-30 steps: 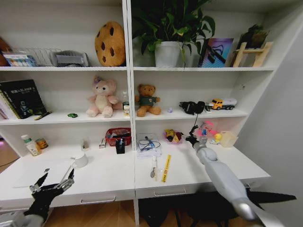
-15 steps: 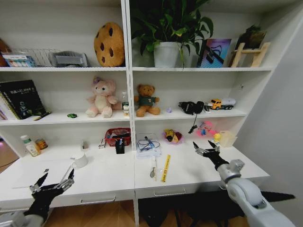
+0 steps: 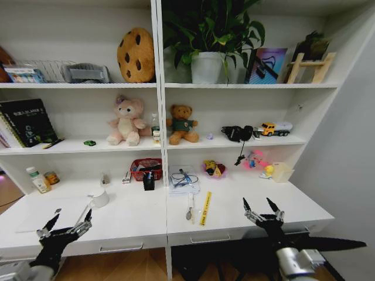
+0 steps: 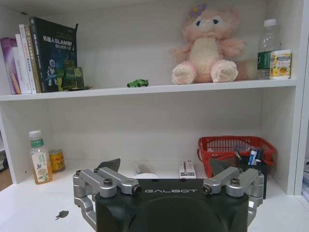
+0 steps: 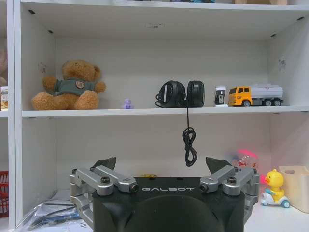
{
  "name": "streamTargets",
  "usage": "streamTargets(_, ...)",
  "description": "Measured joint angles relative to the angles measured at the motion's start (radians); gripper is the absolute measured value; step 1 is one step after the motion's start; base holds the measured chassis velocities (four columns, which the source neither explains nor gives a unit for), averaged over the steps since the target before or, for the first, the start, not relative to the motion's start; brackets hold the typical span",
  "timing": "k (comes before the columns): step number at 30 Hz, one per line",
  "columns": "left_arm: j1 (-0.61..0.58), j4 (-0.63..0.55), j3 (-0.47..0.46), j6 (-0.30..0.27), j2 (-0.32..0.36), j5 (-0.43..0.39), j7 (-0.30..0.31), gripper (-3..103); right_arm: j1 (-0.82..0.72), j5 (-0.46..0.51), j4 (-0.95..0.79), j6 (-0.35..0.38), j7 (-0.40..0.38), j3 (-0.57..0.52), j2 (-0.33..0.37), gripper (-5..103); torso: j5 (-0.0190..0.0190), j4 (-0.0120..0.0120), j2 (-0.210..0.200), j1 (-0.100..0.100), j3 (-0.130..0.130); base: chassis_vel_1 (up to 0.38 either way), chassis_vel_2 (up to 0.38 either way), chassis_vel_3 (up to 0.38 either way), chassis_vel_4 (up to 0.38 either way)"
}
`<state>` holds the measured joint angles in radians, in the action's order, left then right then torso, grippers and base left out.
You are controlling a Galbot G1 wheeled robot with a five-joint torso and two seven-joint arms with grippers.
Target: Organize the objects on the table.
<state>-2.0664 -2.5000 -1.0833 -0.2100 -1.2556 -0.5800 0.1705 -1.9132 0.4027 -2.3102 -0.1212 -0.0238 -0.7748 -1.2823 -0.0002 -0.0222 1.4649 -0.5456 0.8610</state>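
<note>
Here, head view: the left end effector (image 3: 65, 225) and right end effector (image 3: 263, 214) hover low at the front edge of the table (image 3: 246, 205), fingers apart, holding nothing. Pens (image 3: 189, 206) stand in a black holder by the red basket; the green toy car (image 3: 89, 143) sits on the shelf above. Left wrist view: the car (image 4: 138, 83) stands near the books (image 4: 50, 55). Right wrist view: a headphone cable (image 5: 189, 140) dangles and could snag a rising arm.

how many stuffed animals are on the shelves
2, both on the middle shelf: a pink plush bunny-like toy left of the divider and a brown teddy bear in a green shirt right of it. Others could be hidden.
</note>
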Motion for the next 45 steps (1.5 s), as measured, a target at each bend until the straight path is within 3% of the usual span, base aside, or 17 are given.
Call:
streamTargets(16, 0.000, 0.000, 0.000, 0.000, 0.000, 0.000, 0.000, 100, -0.055, -0.077, 0.006, -0.076, 0.023, -0.004, -0.025, 100, 0.0002, 0.0000, 0.000, 0.000, 0.000, 0.000, 0.000, 0.000, 0.000)
streamTargets(45, 0.000, 0.000, 0.000, 0.000, 0.000, 0.000, 0.000, 100, -0.047, -0.090, 0.005, -0.070, 0.030, 0.012, -0.021, 100, 0.0003, 0.0001, 0.000, 0.000, 0.000, 0.005, 0.003, -0.002, -0.002)
